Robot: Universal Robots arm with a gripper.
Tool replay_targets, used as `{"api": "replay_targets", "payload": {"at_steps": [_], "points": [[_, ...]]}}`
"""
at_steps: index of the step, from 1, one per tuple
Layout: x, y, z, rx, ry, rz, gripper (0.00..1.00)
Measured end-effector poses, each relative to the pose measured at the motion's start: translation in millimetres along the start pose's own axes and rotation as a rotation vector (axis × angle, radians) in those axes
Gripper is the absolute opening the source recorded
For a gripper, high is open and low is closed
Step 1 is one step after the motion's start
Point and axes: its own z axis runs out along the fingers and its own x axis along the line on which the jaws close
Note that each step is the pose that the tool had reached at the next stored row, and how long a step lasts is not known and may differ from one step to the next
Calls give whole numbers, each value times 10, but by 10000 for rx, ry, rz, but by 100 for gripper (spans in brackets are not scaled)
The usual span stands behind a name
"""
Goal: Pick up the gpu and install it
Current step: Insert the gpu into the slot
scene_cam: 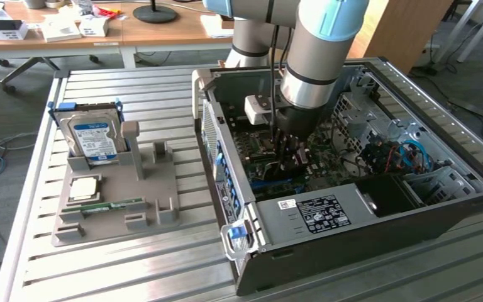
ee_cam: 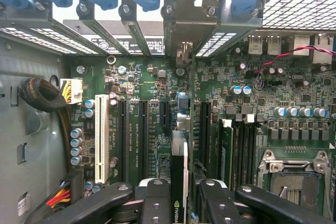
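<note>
Standing on edge between the gripper's [ee_cam: 178,203] fingers [ee_cam: 156,203], the gpu [ee_cam: 178,174] is held — pickup is done, and the card now sits low-centre in the wrist picture, over the motherboard's [ee_cam: 157,77] expansion slots [ee_cam: 142,137]. Whether it is fully seated I cannot tell. In the exterior picture's centre the arm [scene_cam: 313,56] reaches down into the open computer case [scene_cam: 443,207]; the hard drive [scene_cam: 93,139] stands in its holder at the left.

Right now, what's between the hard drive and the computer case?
In the exterior view, only grey holder posts and bare slatted table lie between the hard drive and the computer case.
</note>
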Motion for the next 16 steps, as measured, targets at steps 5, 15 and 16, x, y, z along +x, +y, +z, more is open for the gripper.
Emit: {"api": "replay_targets", "payload": {"at_steps": [5,15,16], "points": [[0,0,3,1,-2,0,26],[0,1,12,5,-2,1,26],[0,1,12,7,-3,0,26]]}}
